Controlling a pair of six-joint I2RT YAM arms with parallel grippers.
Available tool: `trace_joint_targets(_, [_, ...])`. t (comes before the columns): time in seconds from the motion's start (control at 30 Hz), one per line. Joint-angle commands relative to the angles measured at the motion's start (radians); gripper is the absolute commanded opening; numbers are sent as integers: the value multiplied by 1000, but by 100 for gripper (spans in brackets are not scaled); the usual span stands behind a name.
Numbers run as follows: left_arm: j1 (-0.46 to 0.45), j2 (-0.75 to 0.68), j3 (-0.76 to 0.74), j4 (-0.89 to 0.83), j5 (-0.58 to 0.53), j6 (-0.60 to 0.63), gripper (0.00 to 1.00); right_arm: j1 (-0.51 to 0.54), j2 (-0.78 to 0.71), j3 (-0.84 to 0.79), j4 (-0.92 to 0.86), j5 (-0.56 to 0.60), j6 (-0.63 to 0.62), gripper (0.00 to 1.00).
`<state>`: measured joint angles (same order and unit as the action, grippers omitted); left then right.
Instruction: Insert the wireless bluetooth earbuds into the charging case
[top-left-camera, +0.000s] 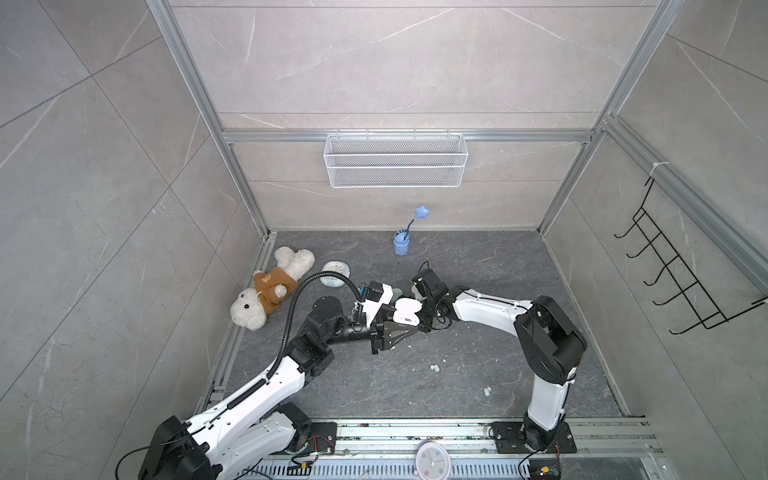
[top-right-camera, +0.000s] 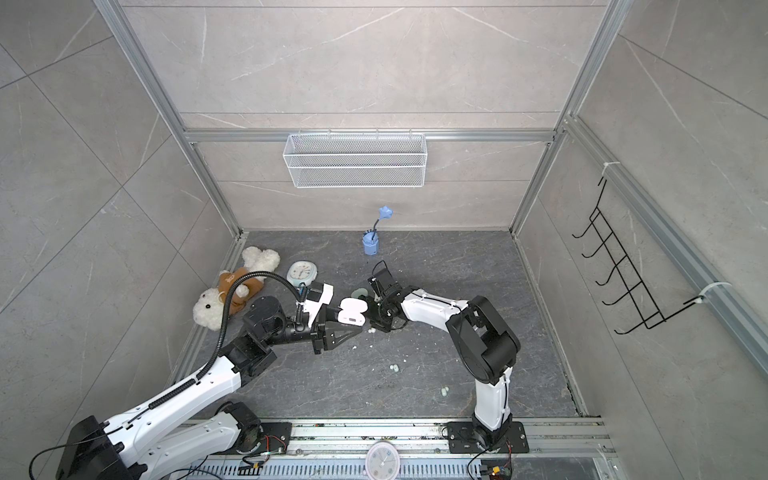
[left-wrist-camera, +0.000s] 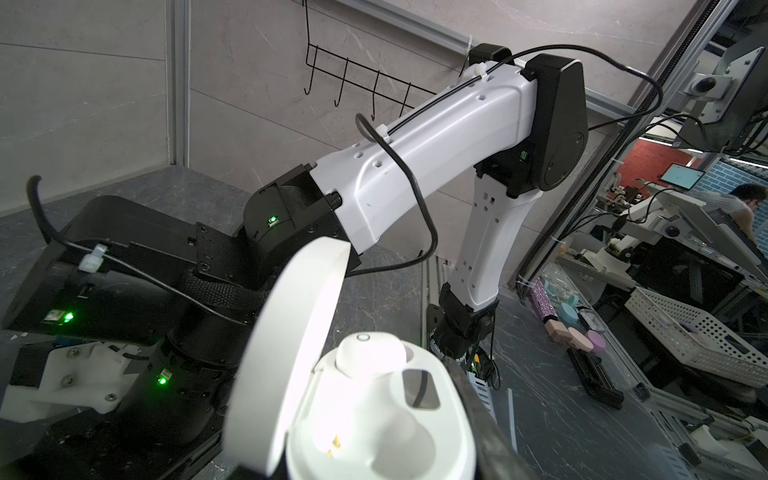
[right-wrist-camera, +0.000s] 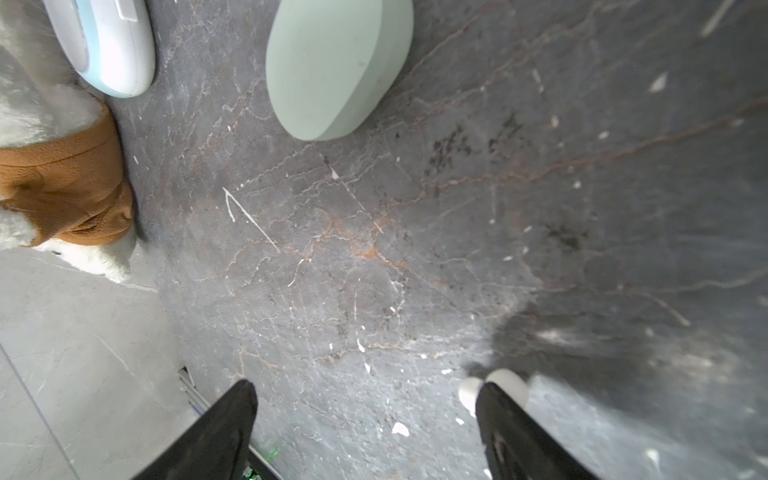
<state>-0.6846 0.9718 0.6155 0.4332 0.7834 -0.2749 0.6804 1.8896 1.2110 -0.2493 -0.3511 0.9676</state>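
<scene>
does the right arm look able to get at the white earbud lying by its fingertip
Probably yes. The right gripper is open low over the table, and the white earbud lies at one fingertip, partly hidden behind it. A slight sideways shift should centre it; nothing else crowds it.

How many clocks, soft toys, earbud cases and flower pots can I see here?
Clocks: 2, a blue-rimmed clock and a pink clock
Soft toys: 1, the plush bear
Earbud cases: 2, the white case and the mint green case
Flower pots: 1, the blue flower pot
Total: 6
</scene>
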Motion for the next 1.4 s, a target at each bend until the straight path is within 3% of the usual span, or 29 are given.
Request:
trace_joint_targets(0.0, [3,-25,4,19,-8,36,14,2,-42,-4,-67,38,-35,86])
trace_joint_targets(0.57, [3,-37,3,9,-8,38,15,-5,-61,-30,-66,54,-18,88])
trace_joint_targets(1.37, [3,-38,3,9,-12,37,14,54,41,-1,22,-38,49,87])
